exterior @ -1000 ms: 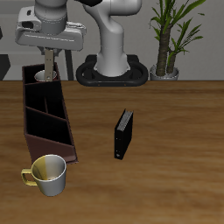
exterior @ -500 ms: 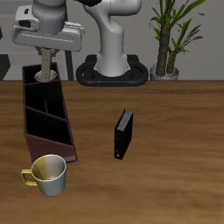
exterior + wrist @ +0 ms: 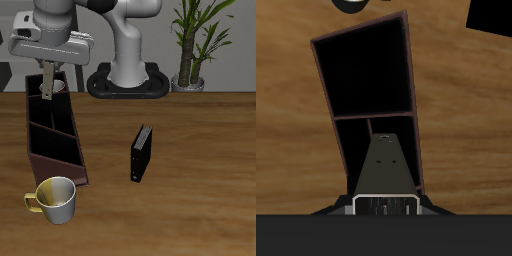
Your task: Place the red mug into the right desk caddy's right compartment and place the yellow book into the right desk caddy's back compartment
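My gripper (image 3: 47, 70) is over the far end of the right desk caddy (image 3: 60, 172), a long maroon box with black sections. It is shut on a thin, narrow tan-grey thing, the yellow book (image 3: 45, 88), which hangs tilted with its lower end at the caddy's far sections. In the wrist view the book (image 3: 384, 165) shows edge-on as a grey wedge over the caddy (image 3: 366, 114). A pale round rim (image 3: 58, 87) shows in the small section at the caddy's far end. It looks like the red mug, but its red body is hidden.
A yellow-and-white mug (image 3: 55, 198) stands just in front of the caddy near the table's front edge. A black book (image 3: 141, 152) stands upright at mid-table. The robot's base (image 3: 128, 80) and a potted plant (image 3: 190, 60) are behind the table.
My gripper has shifted a little sideways over the caddy's far end and tilted. The book in it now hangs slanted instead of straight.
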### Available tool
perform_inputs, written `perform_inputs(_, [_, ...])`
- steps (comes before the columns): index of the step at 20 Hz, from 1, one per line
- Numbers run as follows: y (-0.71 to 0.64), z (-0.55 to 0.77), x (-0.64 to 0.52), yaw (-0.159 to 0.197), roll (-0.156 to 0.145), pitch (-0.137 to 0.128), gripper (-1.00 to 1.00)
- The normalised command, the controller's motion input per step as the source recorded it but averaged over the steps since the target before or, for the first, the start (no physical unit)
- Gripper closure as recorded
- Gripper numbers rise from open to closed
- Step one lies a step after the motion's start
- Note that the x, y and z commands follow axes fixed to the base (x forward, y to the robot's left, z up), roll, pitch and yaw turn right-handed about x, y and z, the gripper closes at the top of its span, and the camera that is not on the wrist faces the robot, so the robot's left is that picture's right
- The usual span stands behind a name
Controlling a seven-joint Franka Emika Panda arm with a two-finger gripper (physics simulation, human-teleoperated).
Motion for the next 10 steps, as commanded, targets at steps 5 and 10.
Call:
perform_inputs(5, [-0.06,-0.10,0.11,-0.005,-0.014,0.010,1.00])
perform_inputs(10, [0.03,-0.20,0.13,0.011,0.008,0.023,1.00])
